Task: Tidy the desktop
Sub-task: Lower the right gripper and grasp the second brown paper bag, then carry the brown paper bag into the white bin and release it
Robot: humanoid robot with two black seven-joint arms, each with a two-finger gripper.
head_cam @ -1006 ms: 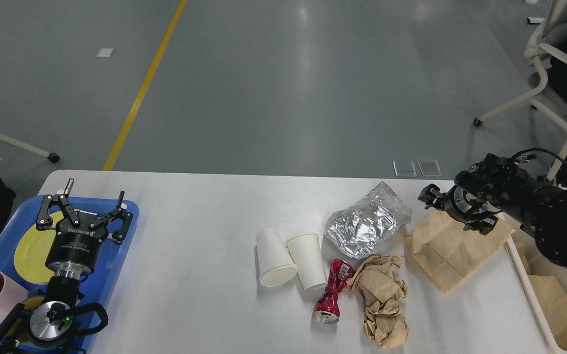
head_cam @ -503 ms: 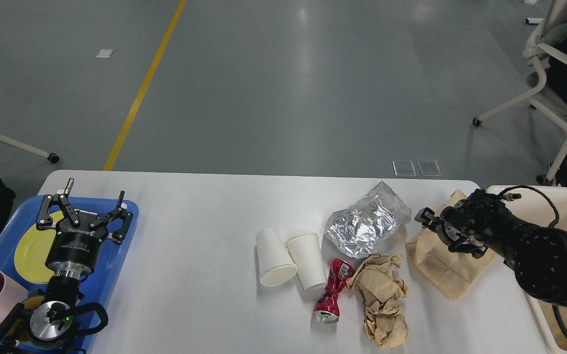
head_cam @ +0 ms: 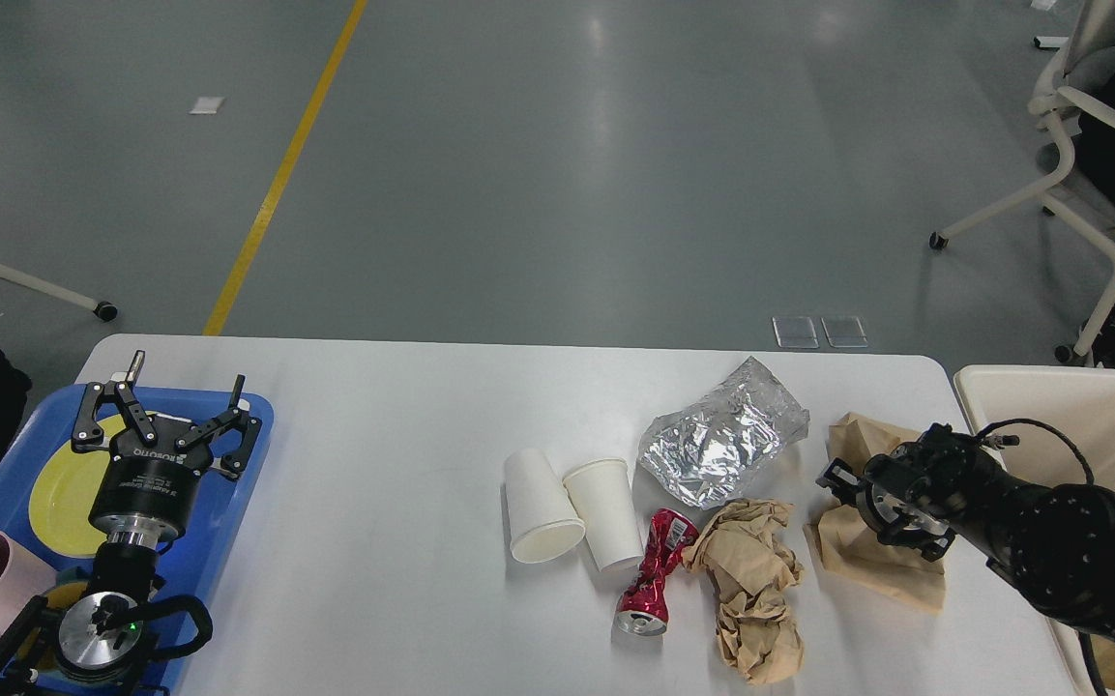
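The right arm reaches in low from the right edge, its gripper (head_cam: 842,483) seen end-on over a flat brown paper bag (head_cam: 871,561), so its opening cannot be told. The left gripper (head_cam: 165,411) hangs over the blue tray (head_cam: 243,483), fingers spread wide and empty. The white desktop (head_cam: 393,464) stretches beneath both, strewn right of the tray with two paper cups (head_cam: 572,507), a crushed red can (head_cam: 652,575), foil (head_cam: 721,445) and crumpled paper (head_cam: 750,590).

A yellow floor line (head_cam: 278,174) is running down the upper left; white chair legs (head_cam: 1050,184) are standing upper right.
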